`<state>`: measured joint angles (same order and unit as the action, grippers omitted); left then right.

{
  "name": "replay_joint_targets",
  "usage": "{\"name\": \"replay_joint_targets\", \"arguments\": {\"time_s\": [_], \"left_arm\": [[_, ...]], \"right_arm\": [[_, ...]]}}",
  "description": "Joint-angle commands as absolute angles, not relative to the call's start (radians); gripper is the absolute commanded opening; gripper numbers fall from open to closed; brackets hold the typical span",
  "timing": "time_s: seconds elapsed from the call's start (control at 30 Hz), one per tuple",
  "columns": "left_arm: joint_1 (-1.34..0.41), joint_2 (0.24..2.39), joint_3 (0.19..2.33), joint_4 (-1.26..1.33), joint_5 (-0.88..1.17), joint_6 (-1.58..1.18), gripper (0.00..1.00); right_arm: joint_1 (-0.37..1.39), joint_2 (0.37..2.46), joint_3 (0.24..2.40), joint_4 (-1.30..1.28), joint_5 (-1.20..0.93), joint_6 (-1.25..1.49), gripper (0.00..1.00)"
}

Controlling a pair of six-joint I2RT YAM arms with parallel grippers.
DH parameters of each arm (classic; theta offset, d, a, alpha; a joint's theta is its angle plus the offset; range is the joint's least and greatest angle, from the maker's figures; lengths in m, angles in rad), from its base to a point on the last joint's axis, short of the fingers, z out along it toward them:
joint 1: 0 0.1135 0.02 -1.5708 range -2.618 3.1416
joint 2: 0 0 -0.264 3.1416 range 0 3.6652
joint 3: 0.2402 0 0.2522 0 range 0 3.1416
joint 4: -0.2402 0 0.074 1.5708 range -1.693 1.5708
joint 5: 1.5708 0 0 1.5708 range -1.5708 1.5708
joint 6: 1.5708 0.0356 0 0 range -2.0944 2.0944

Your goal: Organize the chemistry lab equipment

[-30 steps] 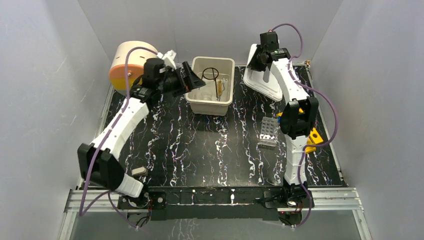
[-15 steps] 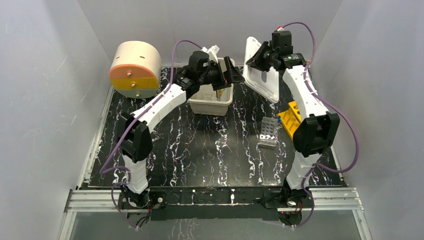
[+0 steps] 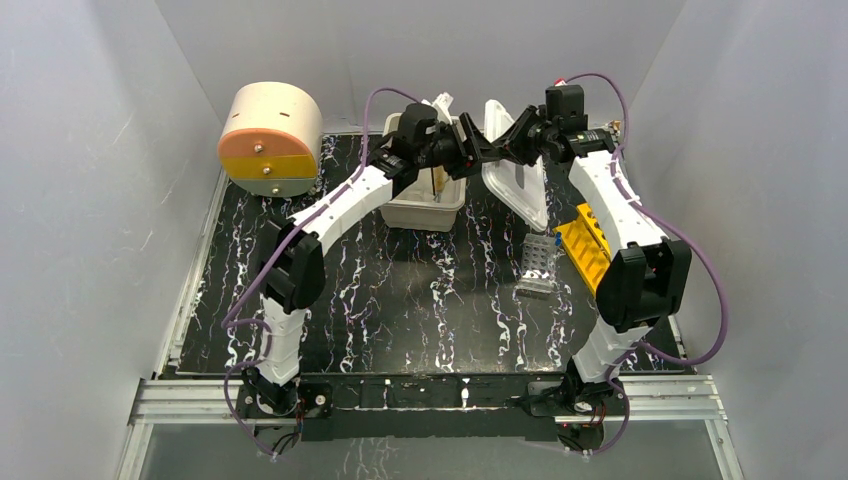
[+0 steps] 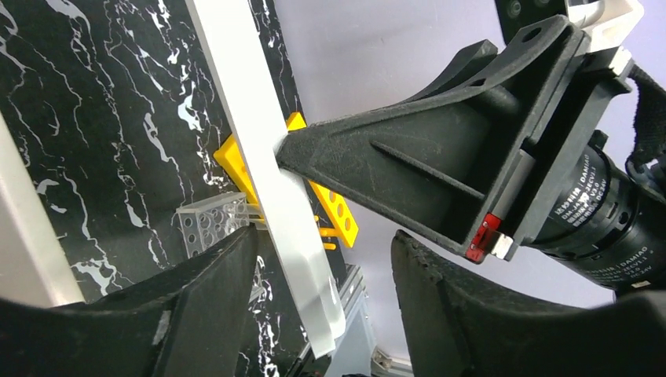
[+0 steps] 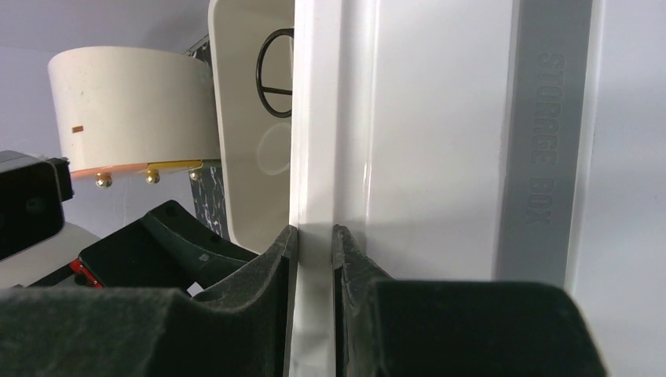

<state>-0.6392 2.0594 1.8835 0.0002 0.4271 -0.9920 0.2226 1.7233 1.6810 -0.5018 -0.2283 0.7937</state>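
Two arms stretch to the far middle of the black marbled table (image 3: 400,290), elbows raised, their wrists almost nose to nose above the beige bin (image 3: 425,208). The right gripper (image 5: 312,232) is clamped on the rim of the white lid (image 3: 515,175), its dark matte fingers pressed to either face of the thin edge. The lid hangs on edge in the air, tilted, just right of the bin. It is smooth, glossy plastic with a raised grey band lettered STORAGE BOX. The left gripper (image 4: 322,251) stands with its jaws parted, one finger on each side of the same rim and a clear gap on the outer side. I cannot tell whether the inner finger touches.

Inside the bin lies a black wire ring (image 5: 275,63). Right of centre on the table sits the clear holed plastic rack (image 3: 537,265), with the yellow tube rack (image 3: 585,240) just beside it, partly behind the right arm. The round beige-and-orange drum (image 3: 270,140) sits at the far left.
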Motion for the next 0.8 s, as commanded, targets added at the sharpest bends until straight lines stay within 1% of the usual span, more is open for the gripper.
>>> {"name": "replay_joint_targets", "arguments": {"time_s": [0.0,0.1,0.2,0.3,0.37,0.4,0.43,0.47,0.53,0.6,0.67,0.77], "left_arm": [[-0.667,2.052,1.943,0.006,0.445,-0.987,0.58],[-0.68,2.055,1.949,-0.045,0.43,-0.969,0.53],[-0.682,2.061,1.955,-0.093,0.42,-0.957,0.38],[-0.684,2.057,1.97,-0.121,0.403,-0.932,0.25],[-0.684,2.051,1.984,-0.138,0.394,-0.912,0.14],[-0.683,2.048,1.99,-0.146,0.39,-0.901,0.08],[-0.683,2.042,1.994,-0.157,0.385,-0.889,0.01],[-0.683,2.034,2.001,-0.167,0.383,-0.876,0.0],[-0.682,2.014,2.013,-0.187,0.385,-0.845,0.0],[-0.679,1.991,2.025,-0.213,0.386,-0.812,0.0],[-0.666,1.957,2.022,-0.237,0.397,-0.79,0.0],[-0.633,1.904,1.99,-0.245,0.427,-0.784,0.0]], "right_arm": [[0.217,1.649,1.678,-0.405,-0.264,0.804,0.02],[0.218,1.653,1.684,-0.404,-0.261,0.807,0.02],[0.218,1.661,1.698,-0.405,-0.264,0.808,0.02],[0.217,1.664,1.705,-0.403,-0.269,0.811,0.03],[0.217,1.663,1.707,-0.403,-0.273,0.807,0.04],[0.218,1.663,1.708,-0.405,-0.273,0.8,0.07],[0.218,1.659,1.712,-0.405,-0.276,0.788,0.12],[0.217,1.657,1.716,-0.409,-0.279,0.776,0.18],[0.217,1.653,1.732,-0.425,-0.285,0.744,0.33],[0.216,1.646,1.751,-0.437,-0.292,0.711,0.45],[0.215,1.628,1.756,-0.422,-0.318,0.678,0.52],[0.213,1.594,1.752,-0.381,-0.364,0.648,0.59]]}}
